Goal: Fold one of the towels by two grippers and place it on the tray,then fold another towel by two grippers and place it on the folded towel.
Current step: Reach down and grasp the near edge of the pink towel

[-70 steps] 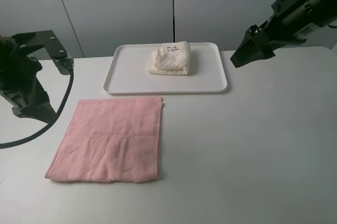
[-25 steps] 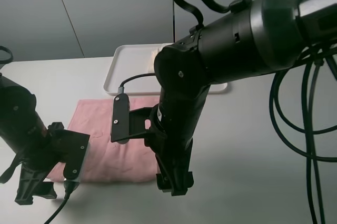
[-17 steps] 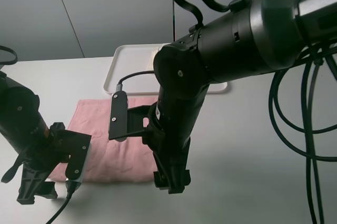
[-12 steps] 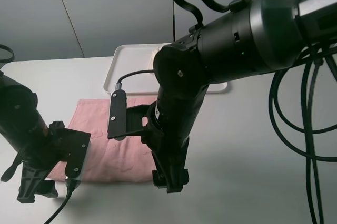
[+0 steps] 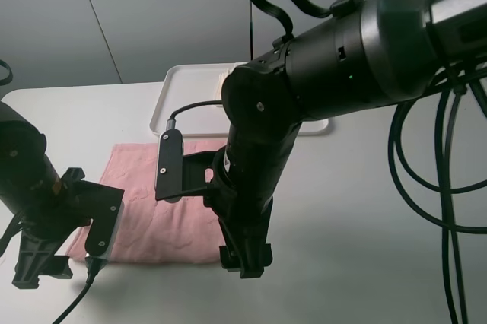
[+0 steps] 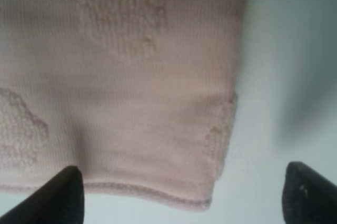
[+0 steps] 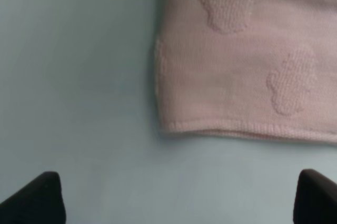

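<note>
The pale pink towel lies flat and unfolded on the table, partly covered by both arms. My left gripper hangs open at its near left corner. The left wrist view shows that corner between the wide-apart black fingertips of the gripper. My right gripper is open at the near right corner. In the right wrist view the gripper holds nothing, and the towel corner lies just ahead of it. The white tray sits at the back. The cream-white folded towel on it is mostly hidden behind the right arm.
The bulky right arm reaches across the middle of the table and blocks most of the tray. Black cables hang at the right. Bare white tabletop lies right of the towel and along the front edge.
Both arms came forward from the back to the pink towel's near corners. Over the last second the left gripper shifted slightly left and the right gripper kept still. Both stayed open.
</note>
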Action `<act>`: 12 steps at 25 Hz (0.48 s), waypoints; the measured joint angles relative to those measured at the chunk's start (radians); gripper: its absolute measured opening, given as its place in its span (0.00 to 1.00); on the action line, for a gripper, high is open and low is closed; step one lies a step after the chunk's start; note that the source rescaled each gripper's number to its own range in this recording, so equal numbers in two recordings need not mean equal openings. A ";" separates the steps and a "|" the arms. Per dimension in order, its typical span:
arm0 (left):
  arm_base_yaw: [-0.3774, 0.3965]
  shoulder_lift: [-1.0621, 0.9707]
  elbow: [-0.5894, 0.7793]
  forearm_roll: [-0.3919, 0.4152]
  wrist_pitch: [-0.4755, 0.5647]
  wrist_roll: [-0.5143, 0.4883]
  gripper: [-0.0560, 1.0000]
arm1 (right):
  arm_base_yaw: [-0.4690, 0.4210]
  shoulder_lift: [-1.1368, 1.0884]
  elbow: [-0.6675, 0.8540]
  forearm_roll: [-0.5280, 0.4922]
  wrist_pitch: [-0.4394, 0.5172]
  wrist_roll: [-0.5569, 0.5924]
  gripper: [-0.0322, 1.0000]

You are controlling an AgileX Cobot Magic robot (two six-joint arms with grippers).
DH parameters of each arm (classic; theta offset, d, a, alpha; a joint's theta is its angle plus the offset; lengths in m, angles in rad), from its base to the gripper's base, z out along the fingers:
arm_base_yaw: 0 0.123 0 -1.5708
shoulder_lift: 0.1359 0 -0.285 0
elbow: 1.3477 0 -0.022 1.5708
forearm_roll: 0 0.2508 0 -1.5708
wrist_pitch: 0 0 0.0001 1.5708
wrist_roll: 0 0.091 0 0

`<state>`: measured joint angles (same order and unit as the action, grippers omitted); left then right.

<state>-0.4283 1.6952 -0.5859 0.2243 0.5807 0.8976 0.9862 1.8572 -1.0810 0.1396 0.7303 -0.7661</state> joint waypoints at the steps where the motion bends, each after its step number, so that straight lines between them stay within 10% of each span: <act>1: 0.000 0.000 0.000 0.000 0.000 -0.002 0.98 | 0.000 0.000 0.000 0.000 0.000 0.000 0.94; 12: 0.000 0.000 0.000 0.000 -0.033 -0.004 0.98 | 0.000 0.000 0.000 -0.002 -0.015 0.000 0.94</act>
<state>-0.4283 1.6952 -0.5859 0.2243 0.5478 0.8932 0.9862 1.8572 -1.0810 0.1375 0.7155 -0.7661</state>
